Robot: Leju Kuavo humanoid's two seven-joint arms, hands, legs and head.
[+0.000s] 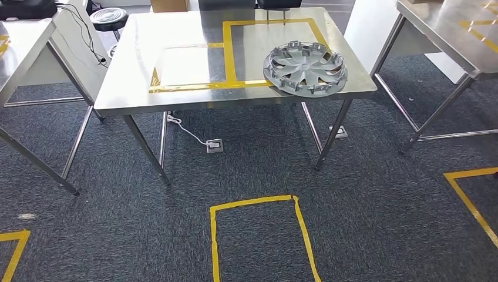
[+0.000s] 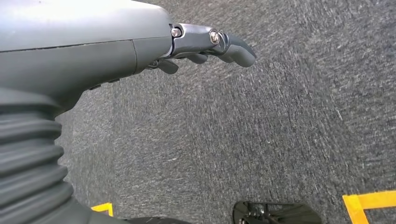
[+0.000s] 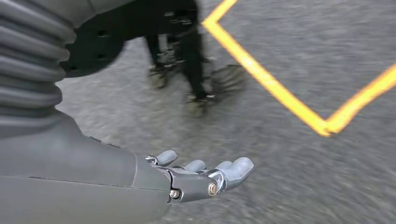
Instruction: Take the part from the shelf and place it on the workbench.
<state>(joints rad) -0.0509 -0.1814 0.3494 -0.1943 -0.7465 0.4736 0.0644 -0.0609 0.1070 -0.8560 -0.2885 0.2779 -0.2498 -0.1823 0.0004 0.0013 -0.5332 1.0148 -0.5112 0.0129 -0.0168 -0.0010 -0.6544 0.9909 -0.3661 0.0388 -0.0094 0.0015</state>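
Observation:
The part, a silver wheel cover (image 1: 305, 68), lies flat on the steel workbench (image 1: 176, 53) near its front right corner, overlapping the yellow tape rectangle (image 1: 226, 54) marked on the top. My left hand (image 2: 205, 44) hangs over the grey carpet with its fingers stretched out and nothing in it. My right hand (image 3: 201, 175) also hangs above the carpet, fingers extended and empty.
Other steel tables stand to the left (image 1: 23, 41) and right (image 1: 452, 23) of the workbench. A yellow tape box (image 1: 261, 238) marks the carpet in front of it. A white cable and socket (image 1: 214, 145) lie under the bench. A black stool (image 1: 109, 16) stands behind.

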